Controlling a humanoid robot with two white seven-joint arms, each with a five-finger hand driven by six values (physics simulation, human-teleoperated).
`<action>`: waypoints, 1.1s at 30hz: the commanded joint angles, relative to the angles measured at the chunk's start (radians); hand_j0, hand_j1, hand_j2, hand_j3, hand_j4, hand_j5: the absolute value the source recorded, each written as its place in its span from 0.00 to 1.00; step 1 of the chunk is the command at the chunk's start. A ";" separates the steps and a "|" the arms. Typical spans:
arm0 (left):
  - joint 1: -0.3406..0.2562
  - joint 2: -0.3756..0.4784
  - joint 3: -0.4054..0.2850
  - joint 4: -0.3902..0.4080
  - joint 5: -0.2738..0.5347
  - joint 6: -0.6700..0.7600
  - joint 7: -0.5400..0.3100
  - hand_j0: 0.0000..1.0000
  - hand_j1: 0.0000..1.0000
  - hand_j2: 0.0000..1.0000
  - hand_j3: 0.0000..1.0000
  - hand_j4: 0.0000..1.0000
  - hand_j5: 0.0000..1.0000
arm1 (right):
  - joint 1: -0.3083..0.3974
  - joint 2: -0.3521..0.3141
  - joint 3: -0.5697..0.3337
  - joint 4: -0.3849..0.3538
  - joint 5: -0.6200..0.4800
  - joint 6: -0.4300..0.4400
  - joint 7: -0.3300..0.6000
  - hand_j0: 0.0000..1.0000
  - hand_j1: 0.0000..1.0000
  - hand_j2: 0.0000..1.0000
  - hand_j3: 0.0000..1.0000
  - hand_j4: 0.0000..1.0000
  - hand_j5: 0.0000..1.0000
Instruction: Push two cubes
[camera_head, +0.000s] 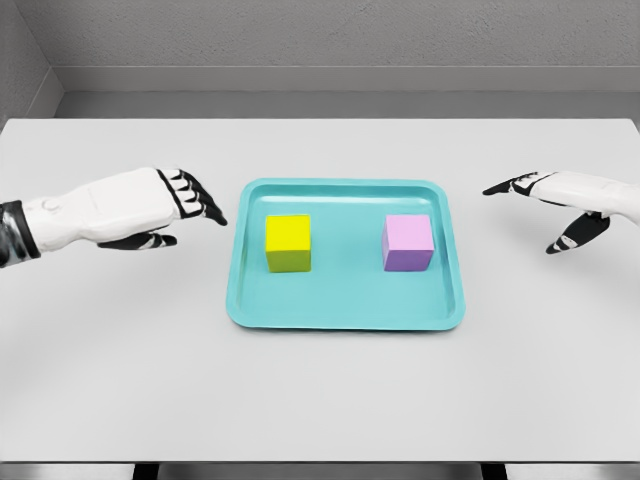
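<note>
A yellow cube stands in the left half of a teal tray, and a pink-purple cube stands in its right half, a gap between them. My left hand hovers just left of the tray's edge, fingers extended toward the yellow cube, holding nothing. Off the tray's right side my right hand is held open, fingers pointing left toward the pink cube, well apart from it.
The tray lies in the middle of a white table. A grey wall rises behind the table's far edge.
</note>
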 joint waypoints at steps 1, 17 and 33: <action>0.000 0.006 -0.046 -0.020 0.008 0.001 -0.051 0.71 0.71 0.71 0.71 0.71 0.71 | 0.000 -0.001 -0.002 0.002 -0.007 0.003 0.002 1.00 1.00 1.00 1.00 1.00 1.00; -0.084 -0.030 -0.104 0.089 0.032 0.001 -0.043 0.60 0.60 0.60 0.60 0.60 0.60 | -0.029 -0.001 0.047 0.010 0.006 0.003 0.005 0.39 0.39 0.39 0.39 0.39 0.39; -0.118 -0.139 -0.113 0.171 0.018 0.001 -0.048 0.60 0.60 0.60 0.60 0.60 0.60 | -0.083 0.056 0.121 -0.116 0.126 0.003 0.005 0.10 0.10 0.10 0.10 0.10 0.10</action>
